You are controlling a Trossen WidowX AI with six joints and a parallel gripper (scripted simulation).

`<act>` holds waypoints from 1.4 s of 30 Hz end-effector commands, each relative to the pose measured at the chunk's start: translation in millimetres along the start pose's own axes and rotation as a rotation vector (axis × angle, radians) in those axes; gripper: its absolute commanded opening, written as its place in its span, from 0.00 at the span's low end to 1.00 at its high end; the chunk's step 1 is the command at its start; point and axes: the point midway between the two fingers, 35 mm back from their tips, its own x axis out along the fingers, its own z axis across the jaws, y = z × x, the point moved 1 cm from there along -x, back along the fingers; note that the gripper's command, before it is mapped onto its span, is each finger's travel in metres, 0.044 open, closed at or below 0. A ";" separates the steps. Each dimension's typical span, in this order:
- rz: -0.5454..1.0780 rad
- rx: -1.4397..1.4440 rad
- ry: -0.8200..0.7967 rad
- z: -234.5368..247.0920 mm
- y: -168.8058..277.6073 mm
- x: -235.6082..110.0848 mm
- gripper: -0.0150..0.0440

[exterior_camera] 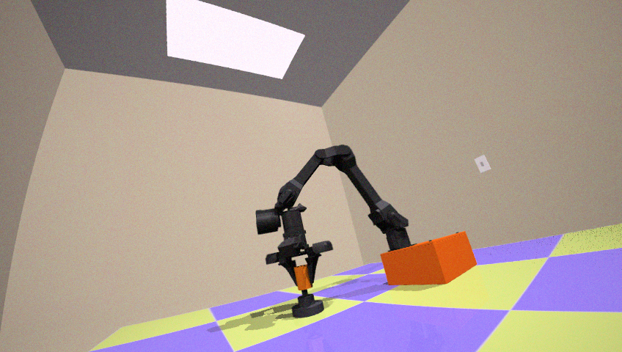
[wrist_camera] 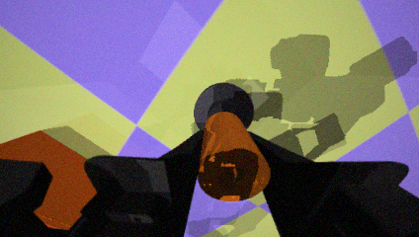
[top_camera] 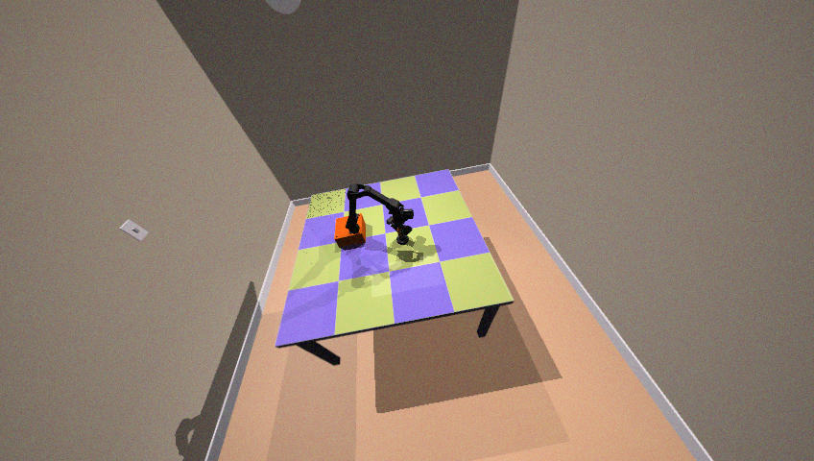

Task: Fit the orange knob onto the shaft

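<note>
Orange knob (exterior_camera: 301,277) sits clamped in the downward-pointing end effector (exterior_camera: 301,279) above the pedestal (exterior_camera: 307,307).

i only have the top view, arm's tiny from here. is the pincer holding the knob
Observer: Yes, the pincer is shut on the orange knob.
Operator: is it down on the pedestal
Observer: No. The exterior view shows the knob's lower end at the top of the dark shaft, well above the round pedestal.
Operator: is it centred
Observer: The wrist view shows the pedestal directly past the knob's far end.
</note>
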 end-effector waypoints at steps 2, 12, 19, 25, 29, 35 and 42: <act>-0.004 -0.017 0.010 0.4 0.8 1.8 0.25; -0.004 -0.017 0.011 -0.6 0.2 1.9 0.25; -0.004 -0.026 0.011 -3.0 -1.3 -2.9 0.25; -0.003 -0.216 0.011 -5.6 -3.0 -3.7 0.25; -0.003 -0.226 0.012 -8.1 -4.5 -3.0 0.25; -0.003 -0.226 0.012 -7.8 -4.3 1.1 0.25; -0.003 -0.226 0.012 -7.4 -4.0 1.8 0.25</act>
